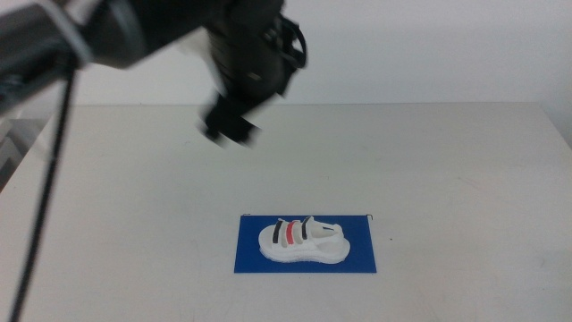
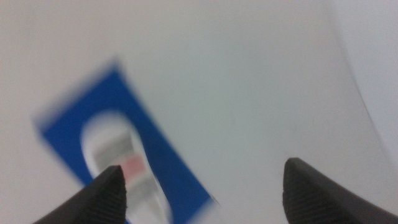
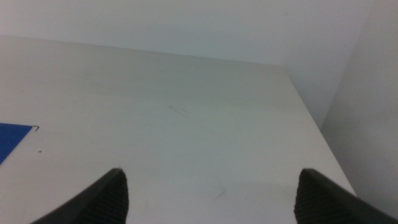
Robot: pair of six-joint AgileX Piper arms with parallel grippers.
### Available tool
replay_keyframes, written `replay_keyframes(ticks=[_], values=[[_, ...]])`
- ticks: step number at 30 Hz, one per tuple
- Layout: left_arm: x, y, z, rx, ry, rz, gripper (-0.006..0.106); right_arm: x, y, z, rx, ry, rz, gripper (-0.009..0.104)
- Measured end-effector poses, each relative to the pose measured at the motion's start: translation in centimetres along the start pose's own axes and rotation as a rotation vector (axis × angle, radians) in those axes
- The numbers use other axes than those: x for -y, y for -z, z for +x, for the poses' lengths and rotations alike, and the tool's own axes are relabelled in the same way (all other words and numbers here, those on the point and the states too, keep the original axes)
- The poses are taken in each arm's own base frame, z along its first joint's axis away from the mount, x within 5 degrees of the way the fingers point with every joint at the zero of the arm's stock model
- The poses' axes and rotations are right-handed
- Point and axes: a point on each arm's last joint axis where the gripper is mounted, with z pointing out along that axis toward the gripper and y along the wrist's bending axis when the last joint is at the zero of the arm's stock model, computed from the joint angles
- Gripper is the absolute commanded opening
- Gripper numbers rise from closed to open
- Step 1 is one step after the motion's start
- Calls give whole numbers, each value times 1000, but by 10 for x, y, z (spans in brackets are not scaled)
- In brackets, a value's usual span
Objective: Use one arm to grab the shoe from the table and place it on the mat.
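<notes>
The left gripper (image 1: 231,125) hangs in the air above the far half of the table (image 1: 465,179), well apart from anything, its jaws spread wide with part of the shoe and the mat showing between them in its own wrist view; it holds nothing. It shows in the middle view as a dark smear, so its fingertips are hard to pick out there. The arm (image 1: 134,31) that carries it comes in from the upper left, with a black cable (image 1: 40,206) trailing down that side of the picture. Below and nearer the camera, the shoe (image 1: 303,241) lies on its sole on the mat (image 1: 250,259), wholly inside the blue sheet's edges, its black and red straps facing up. Judged from that, the placing looks done: the shoe is on the mat and let go, and what is left is at most for the arm to pull clear. The left wrist view is blurred, giving the shoe (image 2: 124,168) and the mat (image 2: 155,149) only as soft shapes, partly cut off by one jaw and the frame edge. The right gripper (image 3: 208,193) waits to the side, jaws apart and empty, looking over the bare table (image 3: 186,124) with just a corner of the mat (image 3: 9,140) in sight; it does not show in the middle view.
</notes>
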Motion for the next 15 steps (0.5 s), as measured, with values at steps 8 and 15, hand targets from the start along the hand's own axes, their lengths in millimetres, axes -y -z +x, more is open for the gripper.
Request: replay_keyframes(ticks=[8,15], values=[[-5,51,-32,248,-1051,13,83,0,0,0,0,0,0,78],[-39,58,-76,217,-1122,-53,83,0,0,0,0,0,0,78]])
